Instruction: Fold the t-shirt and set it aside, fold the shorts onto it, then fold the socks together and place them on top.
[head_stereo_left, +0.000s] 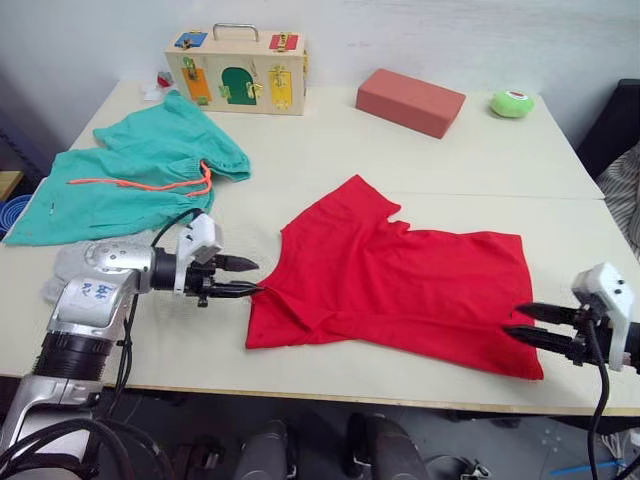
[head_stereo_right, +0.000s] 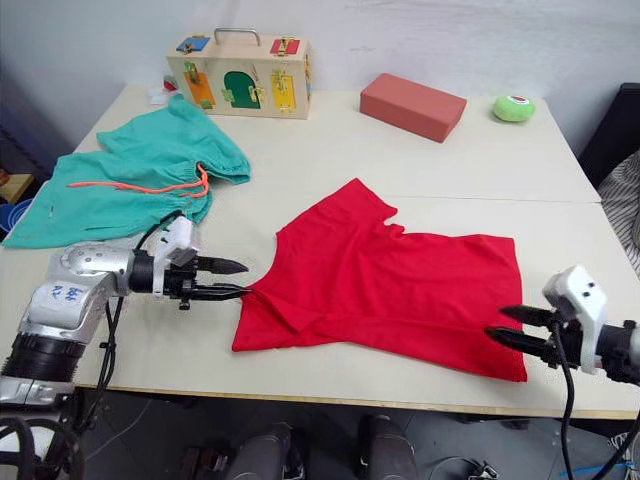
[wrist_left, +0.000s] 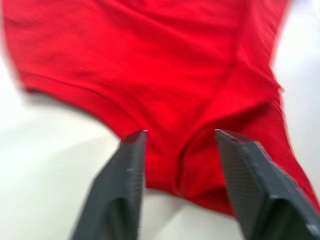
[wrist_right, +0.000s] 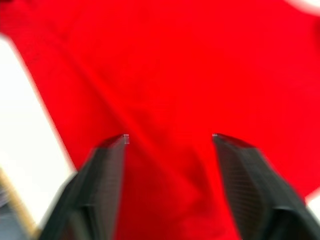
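Red shirt, teal shorts, pale table

The t-shirt (head_stereo_left: 400, 280) is a plain bright red with no print, and the shorts (head_stereo_left: 130, 175) are teal-green with an orange drawstring (head_stereo_left: 150, 184). The table (head_stereo_left: 330, 140) is a pale cream. The wooden latch box (head_stereo_left: 237, 72) is light tan, with panels in blue, red, orange, green and yellow. The brick-shaped block (head_stereo_left: 410, 101) is a dull red-brown, and the small round thing (head_stereo_left: 511, 103) near it is lime green with a white and red top. Both the left gripper (head_stereo_left: 243, 277) and the right gripper (head_stereo_left: 528, 324) have black fingers on white and silver housings.
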